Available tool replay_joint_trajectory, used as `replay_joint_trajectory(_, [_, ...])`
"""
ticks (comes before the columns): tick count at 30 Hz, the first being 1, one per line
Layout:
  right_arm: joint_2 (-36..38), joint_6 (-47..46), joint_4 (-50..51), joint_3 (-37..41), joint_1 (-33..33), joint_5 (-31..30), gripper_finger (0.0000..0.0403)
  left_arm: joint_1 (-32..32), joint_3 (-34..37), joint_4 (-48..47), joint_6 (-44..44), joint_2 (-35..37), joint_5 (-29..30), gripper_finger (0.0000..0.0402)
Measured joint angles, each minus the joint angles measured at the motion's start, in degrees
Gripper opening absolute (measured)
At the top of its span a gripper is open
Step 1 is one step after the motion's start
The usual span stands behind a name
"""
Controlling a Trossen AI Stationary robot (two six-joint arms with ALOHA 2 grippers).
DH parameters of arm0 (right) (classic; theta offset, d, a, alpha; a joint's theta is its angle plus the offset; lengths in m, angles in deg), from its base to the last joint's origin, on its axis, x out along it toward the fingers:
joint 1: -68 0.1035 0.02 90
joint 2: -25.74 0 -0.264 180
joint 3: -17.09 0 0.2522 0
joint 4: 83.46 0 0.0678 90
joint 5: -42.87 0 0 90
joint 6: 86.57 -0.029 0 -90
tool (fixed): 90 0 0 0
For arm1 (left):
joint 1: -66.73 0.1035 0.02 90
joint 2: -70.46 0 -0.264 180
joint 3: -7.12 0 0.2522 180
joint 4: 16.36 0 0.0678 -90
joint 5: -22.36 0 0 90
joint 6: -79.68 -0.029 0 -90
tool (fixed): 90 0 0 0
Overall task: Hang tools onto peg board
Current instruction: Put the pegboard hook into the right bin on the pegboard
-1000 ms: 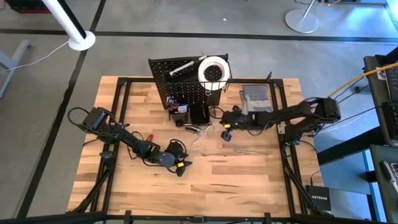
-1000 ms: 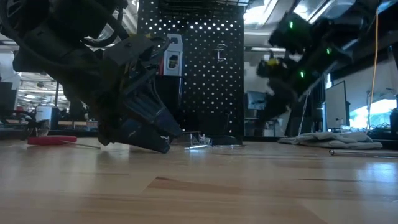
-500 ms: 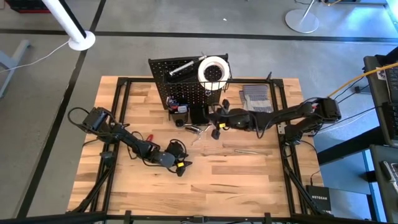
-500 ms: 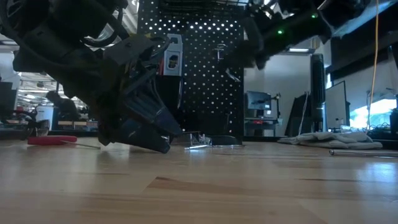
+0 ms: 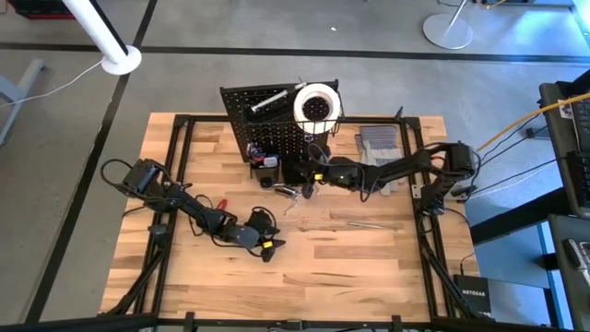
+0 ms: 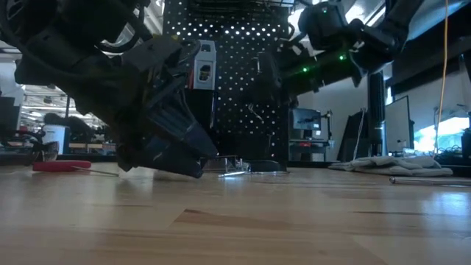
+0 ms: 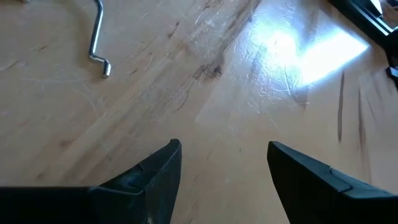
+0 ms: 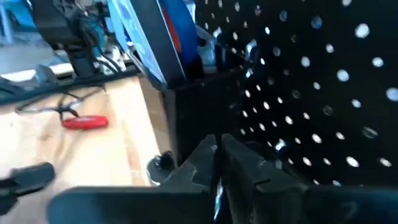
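Wooden table (image 5: 369,267) | peg board (image 5: 277,124) upright at the far edge, white tape roll (image 5: 316,103) in its wire basket | right gripper (image 5: 309,180) up against the board's face, fingers (image 8: 205,165) pinched on a thin metal tool | left gripper (image 5: 267,247) low over bare planks, jaws apart | red-handled pliers (image 5: 218,203) lying beside the left arm.

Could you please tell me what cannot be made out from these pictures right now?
- Whether the right tool holds anything: right wrist view is too close, and in the high view the arm covers it.
- Contents of the peg board bins: too small in the high view.
- Table left of the board: the left tool blocks the low view.
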Motion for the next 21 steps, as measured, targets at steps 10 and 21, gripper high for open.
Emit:
replay_joint_trajectory(10, [1.6,1.7,3.1,0.0,0.2,3.7,0.0145,0.2,0.0,-2.1,-1.0,0.2,-2.5,0.0223])
replay_joint_trajectory(21, [14.9,0.5,28.4,0.1,7.9,19.5,0.0189,2.0,0.0,-10.4,-1.7,6.9,2.0,0.0223])
